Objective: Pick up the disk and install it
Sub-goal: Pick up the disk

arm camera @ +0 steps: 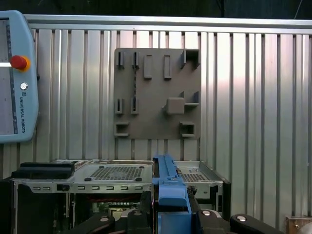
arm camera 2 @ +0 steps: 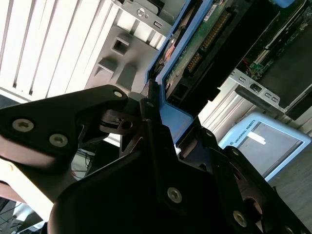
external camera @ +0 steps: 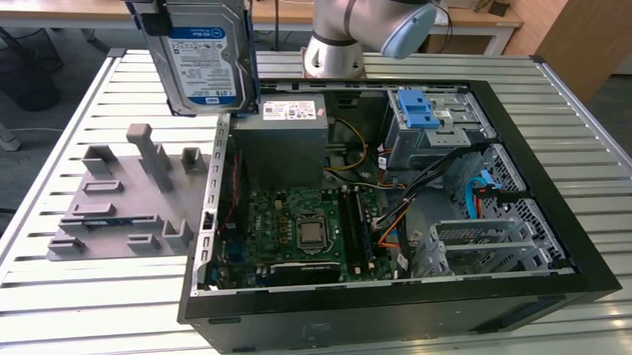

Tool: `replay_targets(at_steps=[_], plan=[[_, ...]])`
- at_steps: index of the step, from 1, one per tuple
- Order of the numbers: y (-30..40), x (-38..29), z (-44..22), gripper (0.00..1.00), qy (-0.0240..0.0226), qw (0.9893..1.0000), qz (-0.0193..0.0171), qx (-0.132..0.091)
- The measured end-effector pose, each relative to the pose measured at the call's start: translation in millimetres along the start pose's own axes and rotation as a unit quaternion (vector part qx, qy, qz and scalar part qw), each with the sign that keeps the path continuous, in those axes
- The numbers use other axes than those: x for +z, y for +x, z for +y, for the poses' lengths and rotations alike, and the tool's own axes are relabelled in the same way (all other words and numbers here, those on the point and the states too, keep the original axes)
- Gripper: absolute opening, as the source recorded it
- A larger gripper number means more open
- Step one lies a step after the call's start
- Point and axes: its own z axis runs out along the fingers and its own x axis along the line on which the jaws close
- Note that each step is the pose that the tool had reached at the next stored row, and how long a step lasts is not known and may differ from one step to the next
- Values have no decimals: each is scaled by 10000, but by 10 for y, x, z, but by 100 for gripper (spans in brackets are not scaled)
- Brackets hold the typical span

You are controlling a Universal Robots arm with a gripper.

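The disk [external camera: 203,55], a silver hard drive with a white-and-blue label in a blue carrier, hangs upright in the air above the far left corner of the open computer case [external camera: 553,222]. My gripper [arm camera 2: 170,126] is shut on the carrier's blue edge. In both wrist views the black fingers [arm camera 2: 148,122] clamp that blue frame. In the first wrist view the carrier edge [arm camera: 168,187] stands between the gripper [arm camera: 170,207] halves, above the case's metal wall. The disk's green underside [arm camera 2: 204,39] faces the second wrist camera.
Inside the case lie the motherboard [external camera: 306,229], a grey power-supply box [external camera: 286,140] and a metal drive cage with a blue latch [external camera: 419,115]. A grey fixture plate [external camera: 129,200] with upright posts sits on the slatted table at the exterior view's left. A teach pendant [arm camera: 14,73] lies nearby.
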Motion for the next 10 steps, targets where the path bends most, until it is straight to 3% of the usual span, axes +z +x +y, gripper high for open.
replay_targets(at_steps=[10], plan=[[54,-2,-207,36,-15,10000,0,1]])
